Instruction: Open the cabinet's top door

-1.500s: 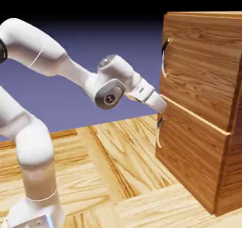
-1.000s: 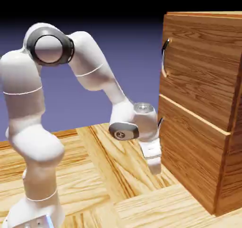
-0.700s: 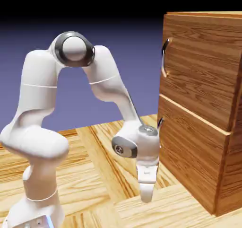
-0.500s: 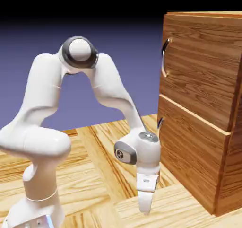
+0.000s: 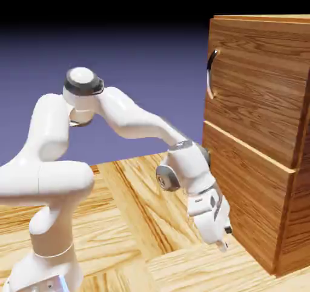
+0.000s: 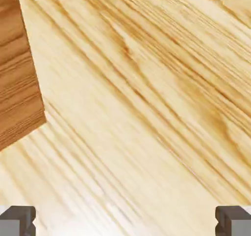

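Note:
The cabinet (image 5: 260, 133) of reddish-brown wood stands at the exterior view's right. Its top door (image 5: 254, 79) is the taller upper panel and sits closed, with a curved grey handle (image 5: 210, 74) along its left edge. My gripper (image 5: 223, 243) hangs low in front of the shorter lower panel, pointing down at the table, far below that handle. In the hand view my two grey fingertips (image 6: 17, 220) stand wide apart at the bottom corners with nothing between them, so the gripper is open. A corner of the cabinet (image 6: 17, 73) shows at that view's left.
The light wooden table (image 5: 133, 224) stretches under the arm, and it fills most of the hand view (image 6: 147, 107). The lower panel (image 5: 245, 200) is right beside my hand; its small handle is hidden behind my wrist.
The arm has swung down from the cabinet front to the table, then shifted right toward the lower panel and tilted. The elbow has dropped. The gripper stayed open.

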Robot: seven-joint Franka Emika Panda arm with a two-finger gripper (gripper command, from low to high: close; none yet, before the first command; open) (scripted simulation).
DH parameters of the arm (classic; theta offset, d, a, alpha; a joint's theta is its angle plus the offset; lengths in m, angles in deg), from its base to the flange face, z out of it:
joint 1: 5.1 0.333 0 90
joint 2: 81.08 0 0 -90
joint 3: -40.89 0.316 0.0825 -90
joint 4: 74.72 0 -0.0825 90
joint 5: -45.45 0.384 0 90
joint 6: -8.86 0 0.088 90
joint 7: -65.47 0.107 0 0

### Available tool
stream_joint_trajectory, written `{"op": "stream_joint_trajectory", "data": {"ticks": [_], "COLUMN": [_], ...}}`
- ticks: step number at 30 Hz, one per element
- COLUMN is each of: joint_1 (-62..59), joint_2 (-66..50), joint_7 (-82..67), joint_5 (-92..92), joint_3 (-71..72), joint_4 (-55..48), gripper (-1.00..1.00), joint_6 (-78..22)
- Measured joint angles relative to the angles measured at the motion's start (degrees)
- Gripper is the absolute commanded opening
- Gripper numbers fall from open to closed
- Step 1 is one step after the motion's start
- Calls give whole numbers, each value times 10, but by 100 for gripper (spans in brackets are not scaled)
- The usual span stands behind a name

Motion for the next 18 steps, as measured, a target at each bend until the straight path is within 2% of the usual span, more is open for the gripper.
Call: {"op": "stream_joint_trajectory", "data": {"ticks": [16, 18], "joint_1": [267, 249], "joint_2": [-332, -343], "joint_7": [-112, -117], "joint_5": [326, 352], "joint_3": [-287, -296], "joint_4": [-51, -78], "gripper": [0, 0], "joint_6": [-80, -85]}}
